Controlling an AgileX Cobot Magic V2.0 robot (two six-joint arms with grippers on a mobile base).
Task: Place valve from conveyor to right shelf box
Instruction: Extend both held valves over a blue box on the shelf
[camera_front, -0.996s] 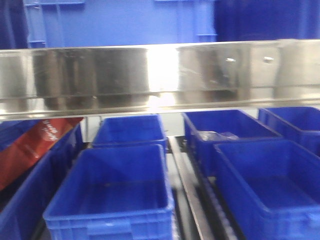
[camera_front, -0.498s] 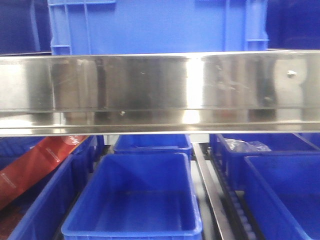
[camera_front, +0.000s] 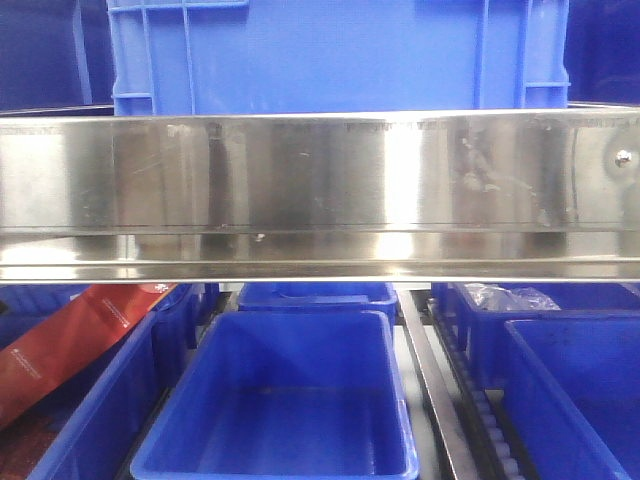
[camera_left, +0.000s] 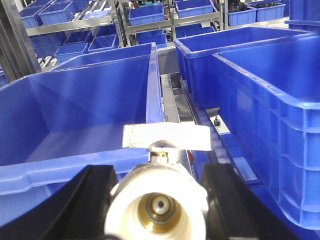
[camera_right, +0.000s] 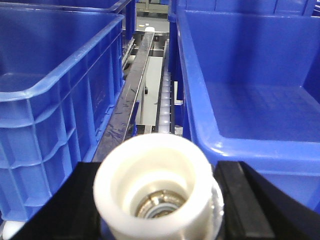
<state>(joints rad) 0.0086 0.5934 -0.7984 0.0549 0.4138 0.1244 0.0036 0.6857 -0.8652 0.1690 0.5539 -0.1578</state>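
Across the front-facing view runs the right shelf's (camera_front: 320, 180) broad stainless rail, mirror-bright with a hot glare near the middle, a tall blue crate (camera_front: 330, 55) standing on the level above it. Below the rail sit open blue bins: a centre bin (camera_front: 290, 360) with a bare floor, a red packet (camera_front: 75, 340) tilted in the bin to the left, and a clear plastic bag (camera_front: 510, 297) in a bin at the back right. A metal divider (camera_front: 425, 380) separates the bin lanes. From the left wrist camera the room shows further racks of blue bins (camera_left: 145, 15) beyond, with a roller track (camera_left: 207, 120) between the near bins. The left gripper (camera_left: 157, 200) is clamped on the valve (camera_left: 156, 210), its black fingers (camera_left: 85, 205) pressed to either side. That valve's long axis runs straight along the camera's line of sight, one white end cap facing the lens, the far end pointing toward the bins; its flat silvery lever (camera_left: 166, 136) lies crosswise and level above the body. The right gripper (camera_right: 155, 200) likewise grips a second valve (camera_right: 150, 155), white cap toward the camera, axis pointing down the white rollers (camera_right: 165, 100) between a left bin (camera_right: 50, 75) and a right bin (camera_right: 250, 75).
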